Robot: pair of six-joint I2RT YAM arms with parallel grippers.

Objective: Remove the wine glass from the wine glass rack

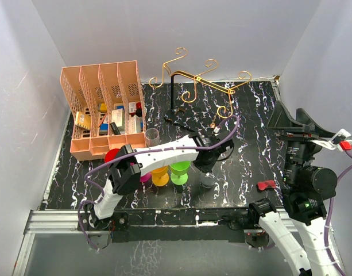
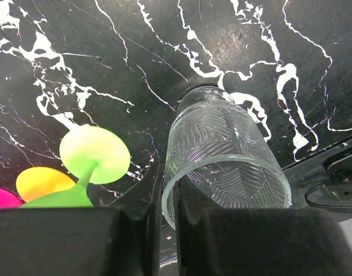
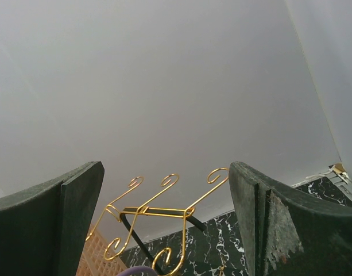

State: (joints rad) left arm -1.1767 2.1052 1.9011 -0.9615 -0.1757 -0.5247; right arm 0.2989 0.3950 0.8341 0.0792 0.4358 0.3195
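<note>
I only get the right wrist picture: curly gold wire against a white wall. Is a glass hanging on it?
Observer: From above, nothing hangs on the wine glass rack.
Operator: Where is the glass, then?
Observer: The left end effector pinches the rim of a clear glass, down at the table.
Operator: Any more glasses?
Observer: A green glass and an orange glass stand beside the left arm.

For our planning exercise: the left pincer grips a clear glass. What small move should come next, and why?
Probably open the left pincer to release. It is shut on the rim of the clear glass; the glass is upright, low by the table beside the green glass, and the wine glass rack looks bare. Contact with the table is unclear.
</note>
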